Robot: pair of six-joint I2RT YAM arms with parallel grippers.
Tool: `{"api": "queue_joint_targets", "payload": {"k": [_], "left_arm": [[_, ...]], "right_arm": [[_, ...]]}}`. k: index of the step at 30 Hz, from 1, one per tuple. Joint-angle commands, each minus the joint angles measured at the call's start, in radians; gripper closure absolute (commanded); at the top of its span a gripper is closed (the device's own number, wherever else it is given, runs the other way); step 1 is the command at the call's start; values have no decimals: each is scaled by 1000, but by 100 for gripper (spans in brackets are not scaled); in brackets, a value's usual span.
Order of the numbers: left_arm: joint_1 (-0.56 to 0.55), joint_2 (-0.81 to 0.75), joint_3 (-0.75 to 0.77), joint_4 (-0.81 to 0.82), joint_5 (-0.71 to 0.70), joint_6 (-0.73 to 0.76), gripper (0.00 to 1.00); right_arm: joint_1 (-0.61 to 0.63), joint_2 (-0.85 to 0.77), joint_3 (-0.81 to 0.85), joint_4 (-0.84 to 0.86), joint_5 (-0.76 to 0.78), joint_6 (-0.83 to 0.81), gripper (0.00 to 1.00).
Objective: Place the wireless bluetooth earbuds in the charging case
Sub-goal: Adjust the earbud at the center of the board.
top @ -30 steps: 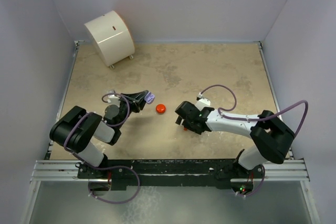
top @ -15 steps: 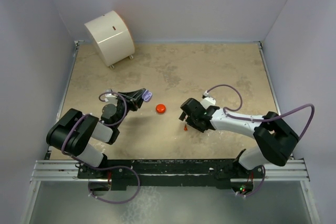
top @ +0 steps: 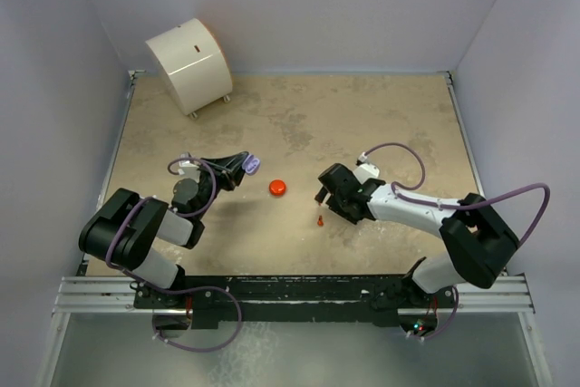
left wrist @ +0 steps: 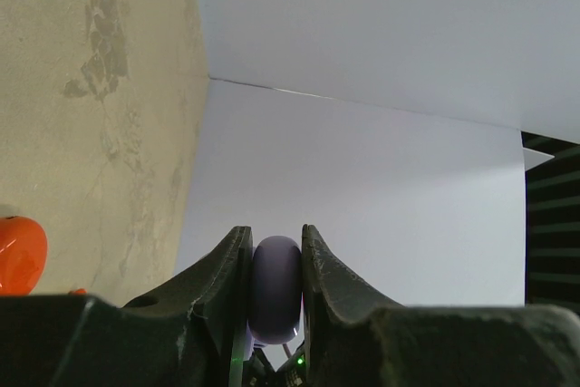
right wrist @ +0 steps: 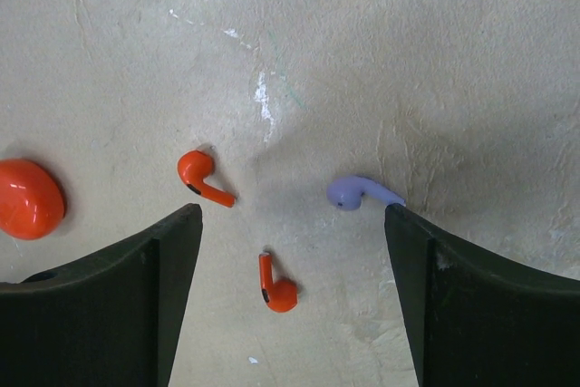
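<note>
Far left corner: a white drum (top: 188, 64) lies on its side, with a small red mark on its curved skin. The beige tabletop (top: 362, 115) shows darker mottled patches near the middle. Pale walls (top: 317, 6) box it in, and a metal rail (top: 290, 289) runs along the near edge.

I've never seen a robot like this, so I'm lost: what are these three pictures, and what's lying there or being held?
Two robot arms stand at the near edge of a table. One picture looks down from above; the other two come from cameras on each wrist. The left gripper is shut on a rounded lilac case. The right gripper hangs open over two orange earbuds and one lilac earbud. An orange case lies nearby.
</note>
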State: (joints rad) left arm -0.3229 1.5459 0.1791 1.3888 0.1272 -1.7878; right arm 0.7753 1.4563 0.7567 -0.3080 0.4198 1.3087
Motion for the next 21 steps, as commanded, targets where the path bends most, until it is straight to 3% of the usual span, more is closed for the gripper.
{"api": "queue_joint_targets", "payload": {"k": [1,15,21], "left_arm": [[20,-23,10,45,24,4,100],[45,-23,7,52,44,-2,100],[47,-22,-6,64,41,1,100]], "right_arm": [[-23,-6,3,-1,28,-28,16],[-46,43,29,-18,42,-73,19],[0,35,21,-46,33,-60,20]]}}
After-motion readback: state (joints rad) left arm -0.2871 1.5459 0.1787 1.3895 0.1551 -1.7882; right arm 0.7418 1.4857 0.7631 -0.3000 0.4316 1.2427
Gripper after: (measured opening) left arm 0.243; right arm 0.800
